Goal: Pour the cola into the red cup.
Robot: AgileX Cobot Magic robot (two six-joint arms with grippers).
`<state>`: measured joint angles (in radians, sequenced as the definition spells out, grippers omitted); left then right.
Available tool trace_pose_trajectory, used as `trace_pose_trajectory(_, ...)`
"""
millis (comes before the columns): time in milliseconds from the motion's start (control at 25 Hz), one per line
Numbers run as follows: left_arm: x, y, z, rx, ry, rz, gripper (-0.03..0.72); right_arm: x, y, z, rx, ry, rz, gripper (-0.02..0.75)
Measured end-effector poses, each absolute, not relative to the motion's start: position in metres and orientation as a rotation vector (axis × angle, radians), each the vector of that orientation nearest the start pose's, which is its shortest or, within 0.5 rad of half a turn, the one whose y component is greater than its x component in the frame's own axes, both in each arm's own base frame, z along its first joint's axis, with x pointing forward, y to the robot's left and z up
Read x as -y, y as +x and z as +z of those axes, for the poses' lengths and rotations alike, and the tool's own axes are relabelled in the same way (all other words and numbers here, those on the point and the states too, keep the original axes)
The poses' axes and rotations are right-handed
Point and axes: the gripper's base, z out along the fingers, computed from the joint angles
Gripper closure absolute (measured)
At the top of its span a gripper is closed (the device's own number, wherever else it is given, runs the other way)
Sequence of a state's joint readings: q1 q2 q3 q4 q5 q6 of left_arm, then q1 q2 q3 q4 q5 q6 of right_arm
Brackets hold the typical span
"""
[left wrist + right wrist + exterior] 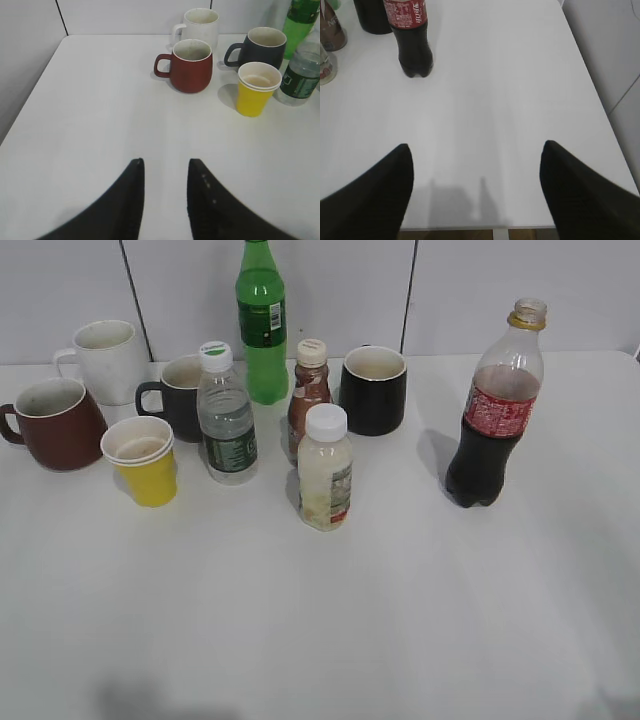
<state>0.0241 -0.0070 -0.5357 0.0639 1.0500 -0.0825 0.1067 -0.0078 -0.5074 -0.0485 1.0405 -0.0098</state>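
While well apart, cola (497, 405), red cup (57, 423).

I am seeing my right gripper (477, 152) hanging wide open over the white table (510, 100), and the cola (412, 35) is standing far ahead on the left, near two small bottles (327, 45)

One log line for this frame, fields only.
phase: pre-grasp | cola: upright, untouched | red cup: unfilled | left tool: part open | right tool: open
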Motion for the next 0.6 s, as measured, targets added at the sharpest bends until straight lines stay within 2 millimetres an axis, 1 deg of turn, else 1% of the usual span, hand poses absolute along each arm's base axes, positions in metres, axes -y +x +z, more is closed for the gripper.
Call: trace_pose_trajectory(600, -0.0048, -0.0101, 0.2880, -1.987, -0.110, 0.038, 0.451, 0.0044, -0.0058, 0.2810, -2.005, -0.115, 0.004, 0.146)
